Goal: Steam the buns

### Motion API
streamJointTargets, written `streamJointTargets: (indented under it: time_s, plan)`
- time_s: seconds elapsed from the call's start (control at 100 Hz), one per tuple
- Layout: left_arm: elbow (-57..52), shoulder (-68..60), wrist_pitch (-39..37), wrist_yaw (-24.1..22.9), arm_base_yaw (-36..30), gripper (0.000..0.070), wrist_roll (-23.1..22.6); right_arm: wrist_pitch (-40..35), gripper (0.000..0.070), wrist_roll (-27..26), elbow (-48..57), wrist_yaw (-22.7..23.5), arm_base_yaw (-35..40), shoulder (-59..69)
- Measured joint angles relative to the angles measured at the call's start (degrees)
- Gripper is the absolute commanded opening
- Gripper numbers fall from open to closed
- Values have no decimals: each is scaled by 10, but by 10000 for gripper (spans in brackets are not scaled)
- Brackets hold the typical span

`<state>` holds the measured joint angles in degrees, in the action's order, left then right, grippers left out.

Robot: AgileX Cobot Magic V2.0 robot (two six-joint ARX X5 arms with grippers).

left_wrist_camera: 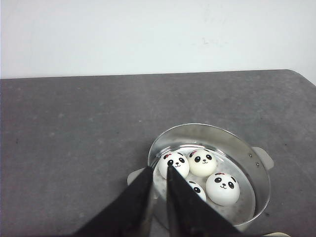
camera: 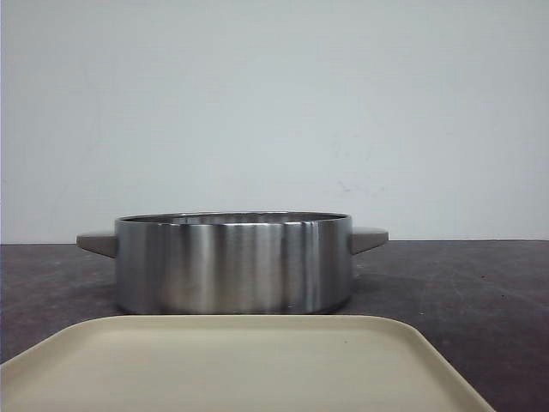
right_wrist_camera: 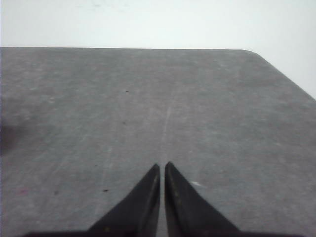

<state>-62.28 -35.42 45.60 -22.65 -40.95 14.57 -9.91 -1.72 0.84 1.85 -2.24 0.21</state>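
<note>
Four white panda-face buns lie inside a steel pot in the left wrist view: one at the near left, one beside it, one at the right, and one partly hidden behind a finger. In the front view the pot stands mid-table and its wall hides the buns. My left gripper hovers above the pot's near rim, its fingers close together with only a narrow slit, holding nothing. My right gripper is shut and empty over bare table.
A beige tray lies in front of the pot, nearest the front camera. The pot has two grey side handles. The dark grey tabletop ends at a white wall behind.
</note>
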Motion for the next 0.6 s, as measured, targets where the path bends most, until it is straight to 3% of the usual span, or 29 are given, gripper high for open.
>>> streamJointTargets:
  time_s: [0.6]
  plan:
    - [0,1,0,0,0,0,0,3,9,0,0,5,0,0]
